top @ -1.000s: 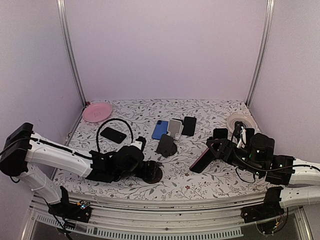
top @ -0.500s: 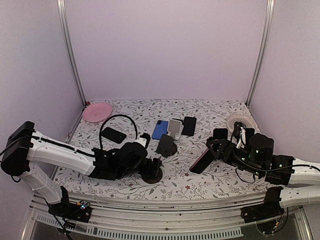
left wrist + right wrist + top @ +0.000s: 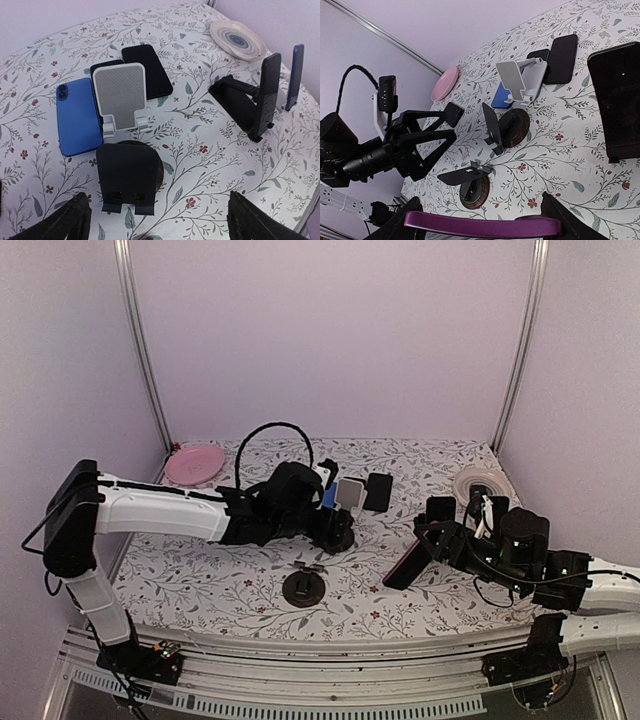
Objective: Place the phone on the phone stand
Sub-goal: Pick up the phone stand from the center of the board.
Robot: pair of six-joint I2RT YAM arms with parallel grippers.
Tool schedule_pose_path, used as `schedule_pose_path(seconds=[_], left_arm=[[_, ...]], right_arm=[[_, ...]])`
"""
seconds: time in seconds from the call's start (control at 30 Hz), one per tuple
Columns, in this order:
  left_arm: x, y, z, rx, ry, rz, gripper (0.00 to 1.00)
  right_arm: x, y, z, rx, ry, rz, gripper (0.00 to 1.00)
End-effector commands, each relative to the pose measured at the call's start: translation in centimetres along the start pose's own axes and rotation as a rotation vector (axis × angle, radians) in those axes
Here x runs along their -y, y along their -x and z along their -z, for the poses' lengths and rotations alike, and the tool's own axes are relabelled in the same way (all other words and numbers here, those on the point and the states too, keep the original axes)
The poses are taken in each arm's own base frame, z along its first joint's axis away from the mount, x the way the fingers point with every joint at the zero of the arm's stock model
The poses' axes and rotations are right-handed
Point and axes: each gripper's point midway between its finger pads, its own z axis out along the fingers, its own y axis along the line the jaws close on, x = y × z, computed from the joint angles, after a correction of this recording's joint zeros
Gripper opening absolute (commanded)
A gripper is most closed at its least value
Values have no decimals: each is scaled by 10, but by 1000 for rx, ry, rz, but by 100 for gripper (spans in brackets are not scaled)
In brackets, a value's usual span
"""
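Purple phone (image 3: 405,565) sits in the right gripper (image 3: 479,226), jaws clamped across it and stretched wide to span it. It is tilted low over the flowered cloth at the right side; whether its lower end touches the cloth I cannot tell. A grip like that leaves its back free, which looks right for leaning it onto a rest. Over at centre, the left gripper (image 3: 161,220) hovers just above the black stand (image 3: 127,175), jaws spread wide, nothing between them, touching nothing. My read is that it is there to brace that stand while the phone comes in. Just behind it are the white stand (image 3: 121,92), a blue phone (image 3: 75,122) and a black phone (image 3: 147,70). A low round stand (image 3: 303,585) sits alone nearer the arms.
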Motion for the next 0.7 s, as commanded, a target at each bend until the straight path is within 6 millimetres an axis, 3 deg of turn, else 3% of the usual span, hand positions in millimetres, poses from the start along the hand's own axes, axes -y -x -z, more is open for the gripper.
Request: schedule_pose_path(seconds=[0.0,0.23,0.33,0.4,0.67], left_arm=[[-14,-16,-31,-96,4,-74,95],[-30,-24,-62,-145,15,-101,95],[-27,-23,-67,-150,-13,-118,95],[-29,-41,-81,-193,-13,-132,95],[-44,-49,-100,-210,31,-132,91]], right_arm=[[-23,23,11,62,59,1,4],[-25,25,12,60,57,21,5],[-27,23,10,51,59,25,4],[-26,21,8,44,59,28,4],[-30,20,6,31,65,34,4]])
